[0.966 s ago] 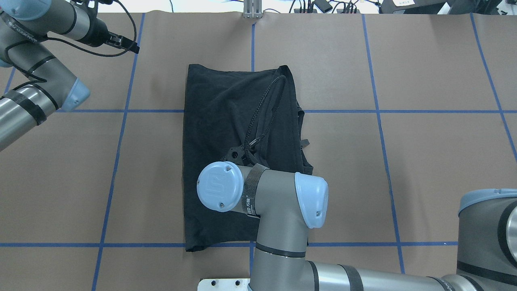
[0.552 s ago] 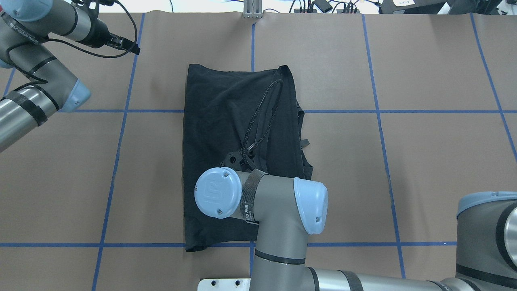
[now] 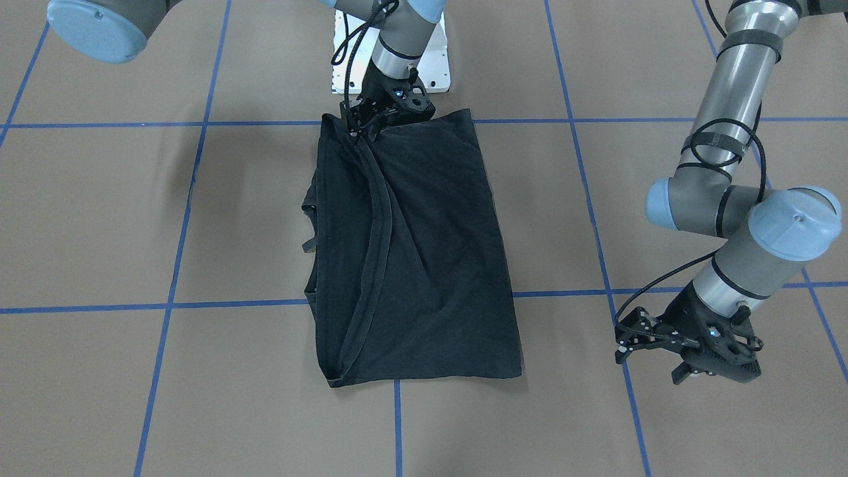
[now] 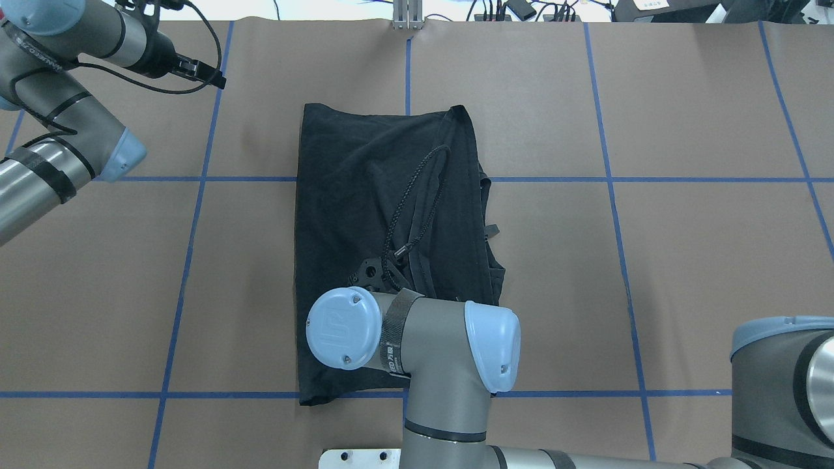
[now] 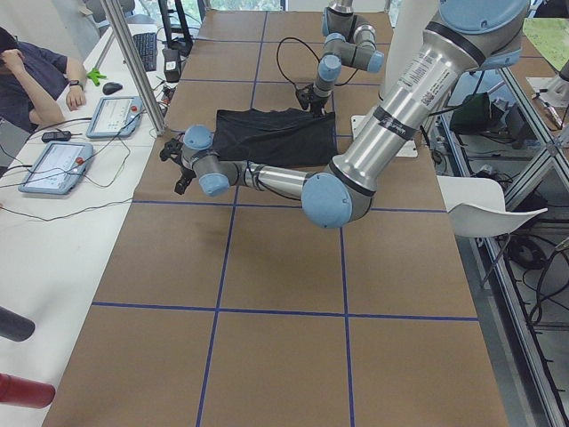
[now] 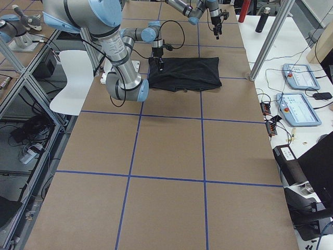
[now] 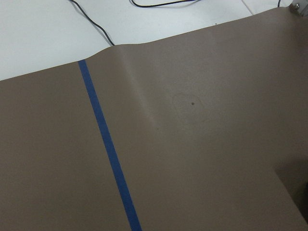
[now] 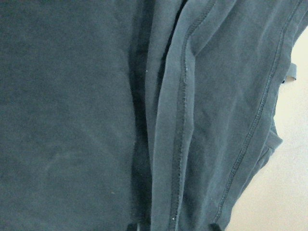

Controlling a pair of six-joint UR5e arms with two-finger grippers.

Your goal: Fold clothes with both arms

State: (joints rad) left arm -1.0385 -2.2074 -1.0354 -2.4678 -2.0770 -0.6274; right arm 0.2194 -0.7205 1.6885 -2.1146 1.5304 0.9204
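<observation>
Brown table (image 3: 132, 218) gridded with blue tape (image 3: 179, 218), a black T-shirt (image 3: 437, 252) lying folded lengthwise at its centre.
At the garment's robot-side edge the right gripper (image 3: 363, 129) hovers partly open above the cloth; the left gripper (image 3: 648, 366) hangs empty, fingers apart, well apart from it.

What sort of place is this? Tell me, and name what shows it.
Probably a robotics lab workcell: two robot arms at a table gridded with blue tape, with teach pendants on a side bench.
</observation>
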